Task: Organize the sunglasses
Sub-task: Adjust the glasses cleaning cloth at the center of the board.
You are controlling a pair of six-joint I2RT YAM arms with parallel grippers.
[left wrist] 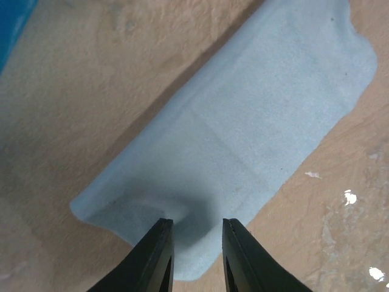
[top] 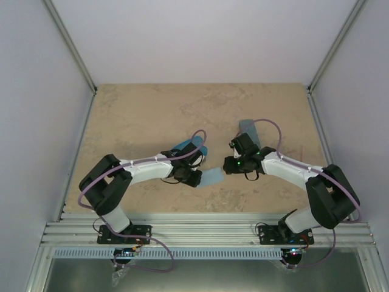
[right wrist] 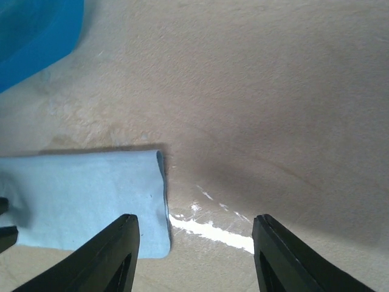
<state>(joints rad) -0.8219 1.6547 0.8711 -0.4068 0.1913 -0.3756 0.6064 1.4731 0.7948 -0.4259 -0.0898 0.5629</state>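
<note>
Black left fingers [left wrist: 155,261] pinch felt-like pale-blue cloth [left wrist: 243,121] (rounded corners).

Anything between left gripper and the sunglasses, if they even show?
No sunglasses show in any view, so can't judge. The left gripper straddles an edge of the light blue cloth; the right gripper stands open at its other end.

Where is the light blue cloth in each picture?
Top external: light blue cloth near the centre, slightly below.
Left wrist: fills the middle.
Right wrist: bottom left.
Shared landmark: the bright blue case, up-left of it overhead, top-left corner in both wrist views.
</note>
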